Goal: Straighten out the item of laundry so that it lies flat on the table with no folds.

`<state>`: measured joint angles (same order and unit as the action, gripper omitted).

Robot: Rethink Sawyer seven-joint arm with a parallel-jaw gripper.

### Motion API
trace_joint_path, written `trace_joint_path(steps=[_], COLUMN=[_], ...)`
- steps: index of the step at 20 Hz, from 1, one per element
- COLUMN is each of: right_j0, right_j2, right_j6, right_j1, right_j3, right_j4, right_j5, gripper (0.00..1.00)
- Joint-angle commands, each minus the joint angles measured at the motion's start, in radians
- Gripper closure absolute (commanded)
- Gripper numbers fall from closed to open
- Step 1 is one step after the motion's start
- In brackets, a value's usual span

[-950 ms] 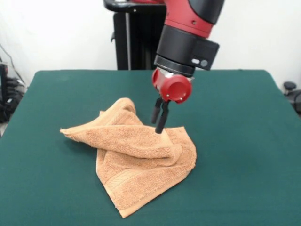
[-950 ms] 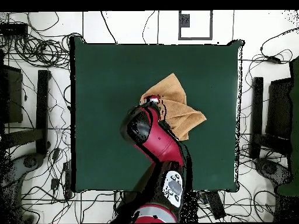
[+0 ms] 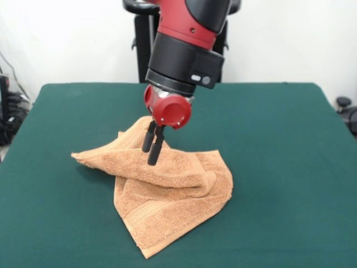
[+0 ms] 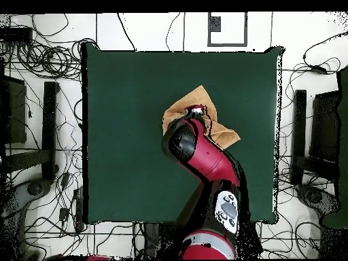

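One towel (image 3: 167,190), seemingly folded twice.

Robotics lab. Red-black arm (image 3: 187,42) on black pedestal (image 3: 146,47) at table's (image 4: 129,136) far edge, green felt top. Overhead: cables (image 4: 47,61) sprawl over white tiled floor past left and right edges, dark equipment stands (image 4: 299,136) alongside. Plain white wall (image 3: 290,39) behind.
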<state>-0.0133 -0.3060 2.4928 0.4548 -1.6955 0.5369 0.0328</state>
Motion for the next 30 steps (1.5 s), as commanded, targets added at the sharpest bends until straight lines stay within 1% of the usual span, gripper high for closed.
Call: trace_joint_path(steps=[1,12,20,25,30], right_j0=[0.001,0.027,0.018,0.026,-0.011], right_j2=[0.069,0.079,0.069,0.078,0.066], right_j6=[0.050,0.082,0.097,0.100,0.128], right_j1=[-0.110,-0.151,-0.162,-0.176,-0.199], right_j3=[0.026,0.009,0.000,-0.018,-0.018], right_j4=[-0.059,-0.117,-0.135,-0.154,-0.115], right_j5=[-0.014,0.053,0.036,0.062,0.068], gripper=[0.00,0.00,0.00,0.00,0.00])
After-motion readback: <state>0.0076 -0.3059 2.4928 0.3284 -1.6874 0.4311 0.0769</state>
